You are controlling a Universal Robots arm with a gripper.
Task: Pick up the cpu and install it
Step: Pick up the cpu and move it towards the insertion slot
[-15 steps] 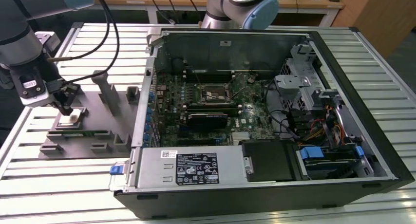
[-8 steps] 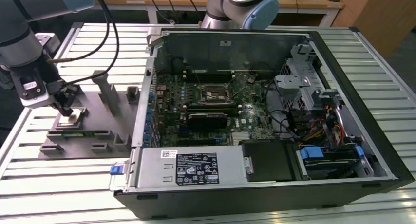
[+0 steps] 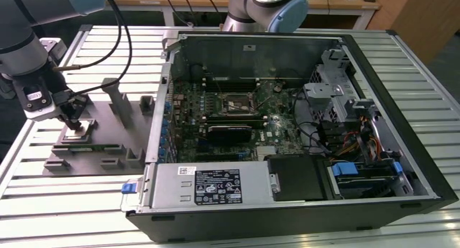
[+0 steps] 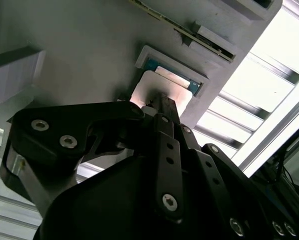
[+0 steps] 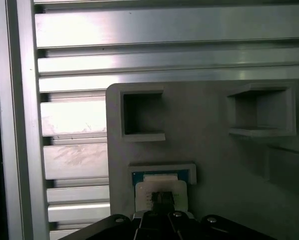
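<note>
1. Exterior view: the gripper [image 3: 72, 120] hung from the arm [image 3: 21, 48] at the exterior view's left, well apart from the open computer case [image 3: 402, 167]. It was low over the grey tray [image 3: 107, 145].
2. Tool state: in both wrist views the black fingertips [image 5: 162, 199] looked drawn together, with no gap I could see. They sat at the middle of the cpu's metal plate, not around its edges. I could not confirm contact, and nothing was gripped.
3. Second wrist view: the gripper [image 4: 157, 102] pointed straight at the cpu [image 4: 164, 85].
4. Position of the cpu [image 3: 83, 130]: it lay flat in a framed square pocket of the tray, directly under the tool. In the first wrist view the cpu [image 5: 144, 195] showed a pale silvery top.
5. Tray [image 5: 214, 175]: two more square pockets [image 5: 142, 115] lay beyond the cpu's pocket. In the exterior view, upright posts [image 3: 118, 105] stood between the tool and the case.
6. Case: it lay on its side with the motherboard exposed. The dark metal-framed socket [image 3: 237, 103] sat near the middle of the board.
7. Tray and case both rested on the slatted aluminium table [image 3: 72, 205].
</note>
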